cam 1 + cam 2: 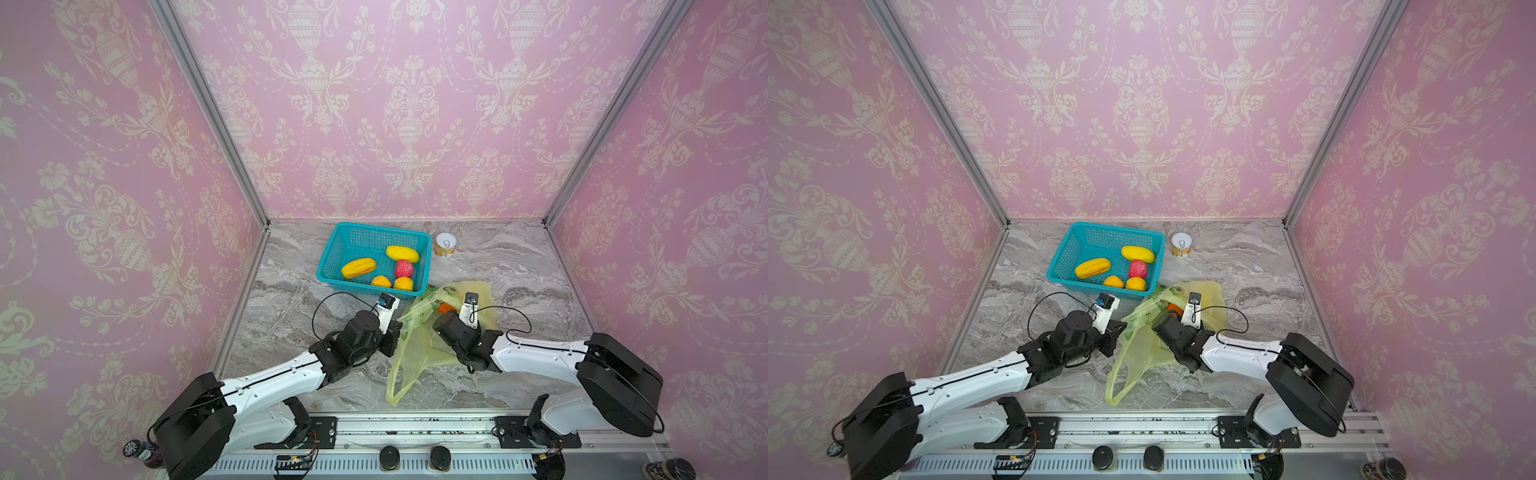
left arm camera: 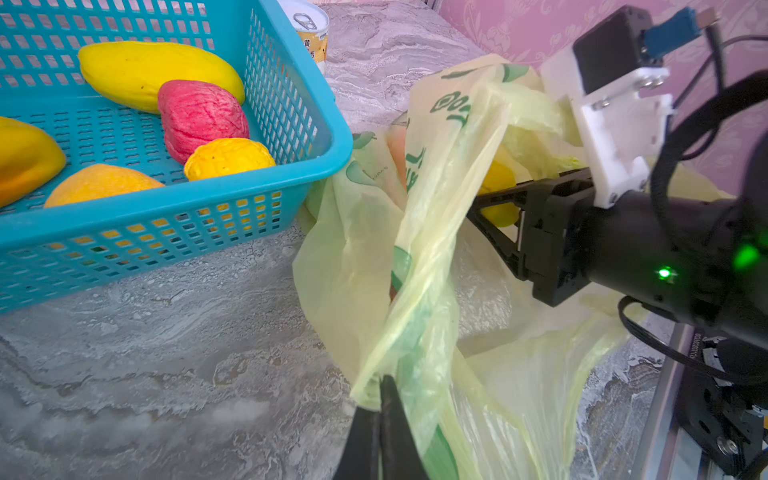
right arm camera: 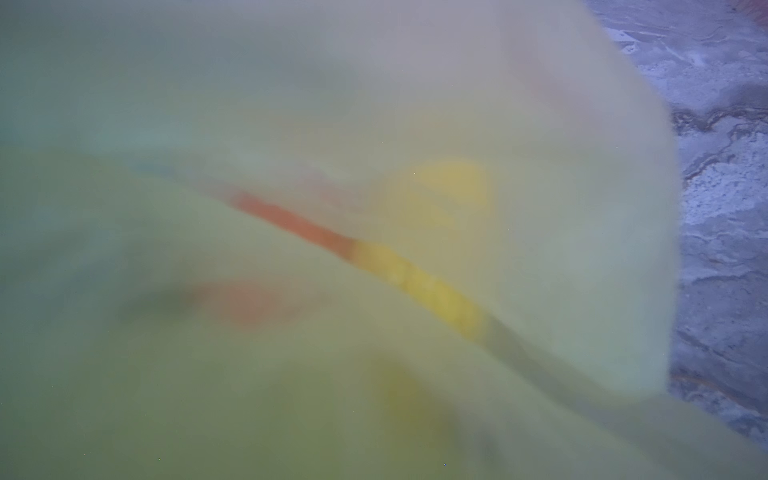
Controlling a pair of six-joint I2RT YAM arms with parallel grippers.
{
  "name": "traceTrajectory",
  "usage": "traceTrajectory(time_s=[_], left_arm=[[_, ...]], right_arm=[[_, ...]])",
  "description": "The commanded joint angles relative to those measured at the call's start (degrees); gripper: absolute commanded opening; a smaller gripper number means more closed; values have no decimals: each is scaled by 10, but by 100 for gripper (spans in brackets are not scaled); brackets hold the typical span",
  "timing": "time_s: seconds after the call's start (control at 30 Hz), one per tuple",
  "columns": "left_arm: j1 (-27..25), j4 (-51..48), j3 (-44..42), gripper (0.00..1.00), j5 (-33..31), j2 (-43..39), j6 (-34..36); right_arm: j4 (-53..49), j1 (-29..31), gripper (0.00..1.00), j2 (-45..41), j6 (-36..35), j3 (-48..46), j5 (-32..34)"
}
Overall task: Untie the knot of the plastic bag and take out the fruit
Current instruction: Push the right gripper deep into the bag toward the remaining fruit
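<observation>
The plastic bag (image 1: pixel 415 353) lies on the tabletop (image 1: pixel 540 282). It runs long from its loose handles at the front to its fat end at the back. No knot shows, and the mouth looks open. Inside the bag I can see a yellow fruit (image 2: pixel 500 212) and an orange fruit (image 1: pixel 445 308). The left gripper (image 2: pixel 380 380) is pinched tight on the bag's edge and holds that side up, so the mouth gapes. The right gripper (image 2: pixel 482 210) is poked in through the mouth. The yellow fruit sits right at its fingers, straight ahead of it. The plastic hides the tips, so I cannot tell if it has hold of the fruit. The right arm is the near one for this fruit. I think the fruit has to come out backward along the way that arm points in, toward the front. The teal basket (image 1: pixel 328 259) sits just behind the bag and a bit to the left, with five fruits (image 1: pixel 358 268) in it. A small can (image 1: pixel 446 244) stands beside the basket, apart from the bag.
</observation>
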Motion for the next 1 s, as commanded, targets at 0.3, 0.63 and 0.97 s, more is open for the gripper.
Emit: traceTrajectory(time_s=[0.3, 0.63, 0.97], left_arm=[[3, -2, 1, 0, 3, 6, 4], [3, -3, 1, 0, 4, 5, 3], [3, -3, 1, 0, 3, 5, 4]], right_arm=[[22, 43, 39, -119, -51, -69, -69], [50, 43, 64, -47, -41, -55, -59], [23, 43, 66, -52, -21, -58, -30]])
